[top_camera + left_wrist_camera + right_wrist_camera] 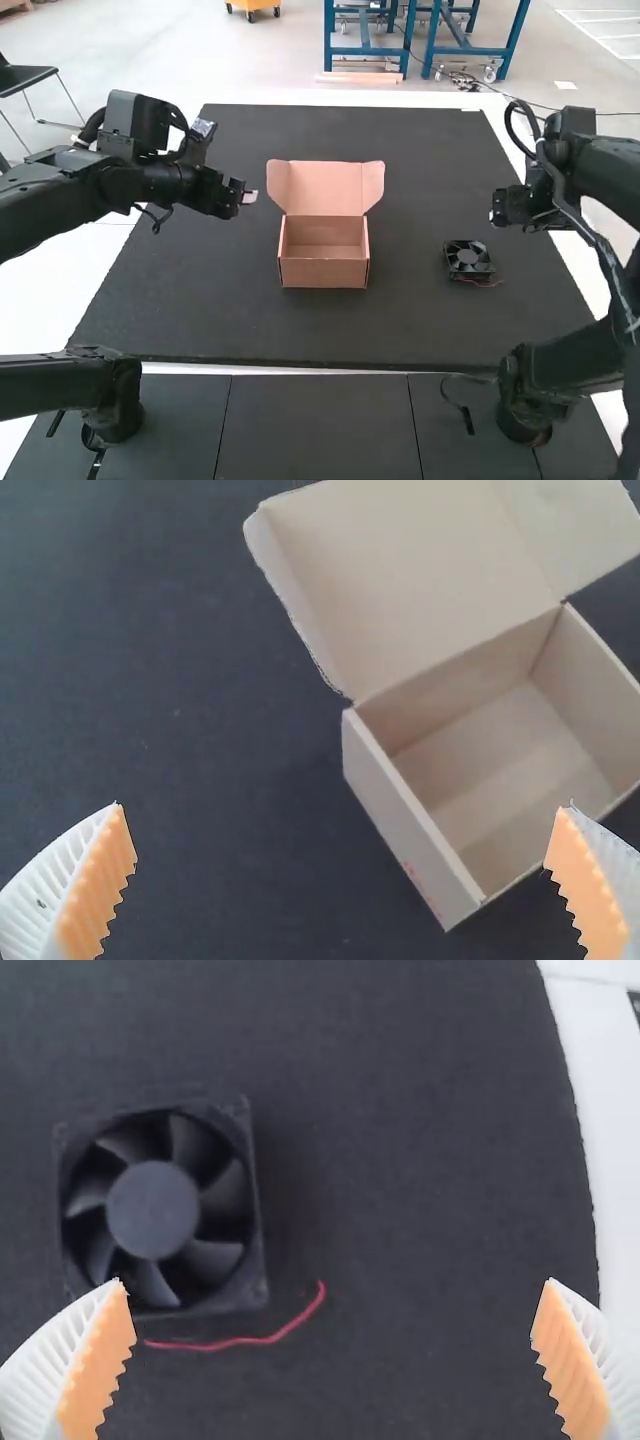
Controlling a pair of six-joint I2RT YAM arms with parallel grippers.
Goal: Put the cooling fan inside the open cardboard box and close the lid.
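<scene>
An open cardboard box (323, 250) stands in the middle of the black mat, its lid (325, 187) tilted up at the back; the inside (500, 780) looks bare. A square black cooling fan (468, 260) with a thin red wire (240, 1338) lies flat on the mat to the box's right. My left gripper (243, 195) hovers open, above the mat to the left of the lid. My right gripper (497, 208) hangs open above and just right of the fan, its orange pads (95, 1365) wide apart over the fan (160, 1210).
The black mat (200, 300) covers most of the table, with white table edge (590, 270) showing on the right and left. The arms' bases stand at the near edge.
</scene>
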